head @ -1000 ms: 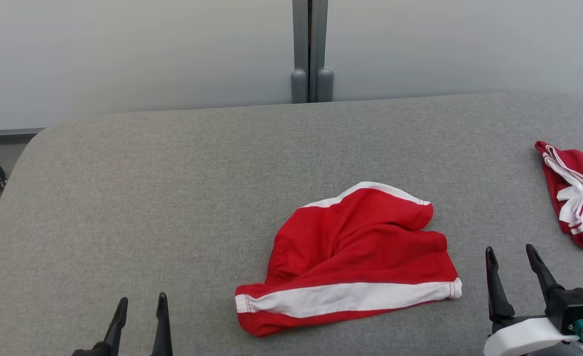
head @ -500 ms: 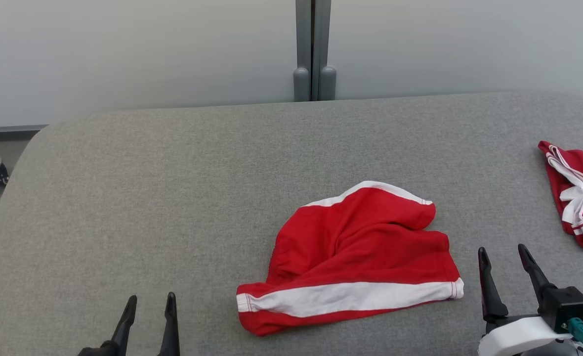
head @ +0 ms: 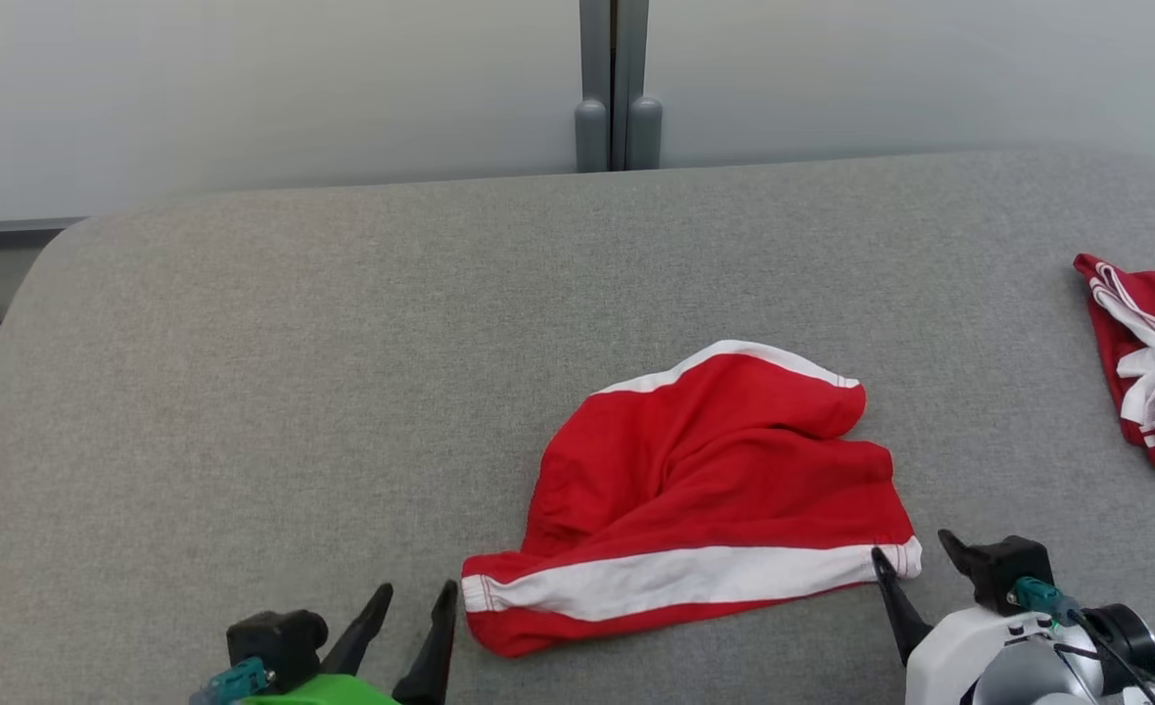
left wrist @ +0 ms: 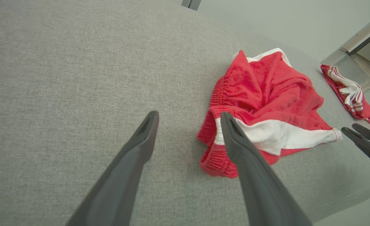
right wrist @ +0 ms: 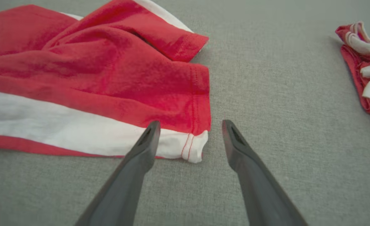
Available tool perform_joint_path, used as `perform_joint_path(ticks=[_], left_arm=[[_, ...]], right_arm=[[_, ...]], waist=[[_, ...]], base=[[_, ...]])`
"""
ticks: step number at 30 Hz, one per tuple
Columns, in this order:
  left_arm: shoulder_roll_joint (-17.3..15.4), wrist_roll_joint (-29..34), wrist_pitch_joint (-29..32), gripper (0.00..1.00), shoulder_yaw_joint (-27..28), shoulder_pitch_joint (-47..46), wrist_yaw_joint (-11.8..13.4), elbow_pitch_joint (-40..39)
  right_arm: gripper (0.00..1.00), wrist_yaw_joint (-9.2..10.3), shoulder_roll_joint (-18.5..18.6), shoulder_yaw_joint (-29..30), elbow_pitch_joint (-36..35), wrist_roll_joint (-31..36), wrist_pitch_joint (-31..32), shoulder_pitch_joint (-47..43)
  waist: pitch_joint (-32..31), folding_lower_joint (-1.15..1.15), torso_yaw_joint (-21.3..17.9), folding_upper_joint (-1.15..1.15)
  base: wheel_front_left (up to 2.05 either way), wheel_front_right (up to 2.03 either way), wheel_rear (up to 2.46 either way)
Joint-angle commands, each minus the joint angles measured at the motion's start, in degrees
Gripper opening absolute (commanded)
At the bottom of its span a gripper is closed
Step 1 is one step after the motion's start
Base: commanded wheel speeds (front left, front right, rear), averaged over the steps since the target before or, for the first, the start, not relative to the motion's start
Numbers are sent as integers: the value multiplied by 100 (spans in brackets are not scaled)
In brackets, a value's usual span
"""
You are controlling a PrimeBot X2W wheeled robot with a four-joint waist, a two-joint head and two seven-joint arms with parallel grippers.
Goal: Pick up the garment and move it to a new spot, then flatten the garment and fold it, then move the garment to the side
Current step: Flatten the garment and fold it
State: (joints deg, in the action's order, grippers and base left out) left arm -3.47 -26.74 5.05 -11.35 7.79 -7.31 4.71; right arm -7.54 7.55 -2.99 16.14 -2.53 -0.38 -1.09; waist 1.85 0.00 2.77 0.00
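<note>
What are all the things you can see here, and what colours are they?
garment: one, red with a white stripe, crumpled on the near middle of the table
second garment: one, red and white, bunched at the table's right edge
table: one, grey fabric top, under both garments
wall: one, pale, behind the table
post: one, grey, upright against the wall
left gripper: one, dark fingers, open, by the garment's left end
right gripper: one, dark fingers, open, by the garment's right corner
</note>
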Motion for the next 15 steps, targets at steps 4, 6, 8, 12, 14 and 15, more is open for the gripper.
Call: perform_joint_path(ticks=[4,6,8,12,14,15], left_arm=[[-165,-204,502,100,-176,-69,-23,-216],[-183,-342,640,100,-212,-43,-24,-270],[-215,-431,742,100,-281,-10,-25,-323],[-314,-541,897,100,-381,-1,-26,-343],[-338,-626,920,100,-424,-25,-27,-361],[-370,-679,944,100,-463,-56,-27,-359]], right_arm=[[100,11,113,-65,199,-130,411,123],[100,10,107,-43,211,-156,428,131],[100,10,102,-39,219,-180,419,117],[100,10,127,-103,231,-193,337,192],[100,11,115,-154,243,-227,317,218],[94,10,117,-163,263,-244,316,237]], waist=[[178,0,23,0],[225,0,24,0],[252,0,22,0],[337,0,-1,0],[365,0,-3,0],[380,0,-1,0]], base=[[0,0,0],[0,0,0],[0,0,0],[0,0,0],[0,0,0],[0,0,0]])
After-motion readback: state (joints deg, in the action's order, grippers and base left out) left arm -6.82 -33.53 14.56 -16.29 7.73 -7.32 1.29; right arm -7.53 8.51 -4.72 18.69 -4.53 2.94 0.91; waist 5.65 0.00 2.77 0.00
